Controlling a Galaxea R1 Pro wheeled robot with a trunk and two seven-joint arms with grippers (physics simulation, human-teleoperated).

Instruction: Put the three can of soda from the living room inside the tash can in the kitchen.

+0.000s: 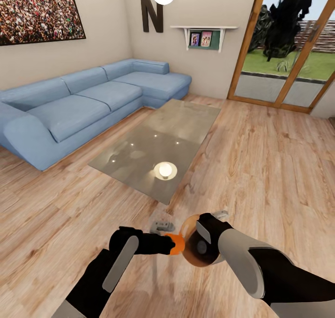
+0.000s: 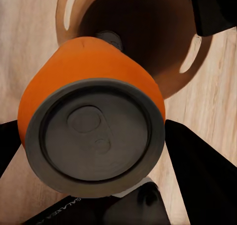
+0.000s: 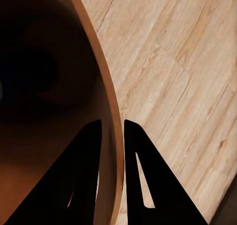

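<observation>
From the head camera I look down on a living room with a light wood floor (image 1: 260, 169). At the left runs a long blue corner sofa (image 1: 83, 104), and in front of it sits a low glass coffee table (image 1: 158, 146) that mirrors a round ceiling lamp. Low in the view my left gripper (image 1: 168, 243) reaches inward, its black fingers clenched around a soda can (image 1: 176, 243). The can is a small cylinder with bright orange sides; my left wrist camera shows its grey metal top (image 2: 96, 136) with a pull tab, facing the camera, and the can's far end pointing into the bin's mouth. Just to the right, touching or nearly touching the can, is the trash can (image 1: 197, 255), a round copper-brown bin with smooth glossy walls and a dark brown inside, held above the floor. My right gripper (image 1: 204, 236) grasps it at the rim: the right wrist camera shows one black finger (image 3: 81, 185) inside the wall and one outside, pinching the thin brown edge (image 3: 111, 116).
</observation>
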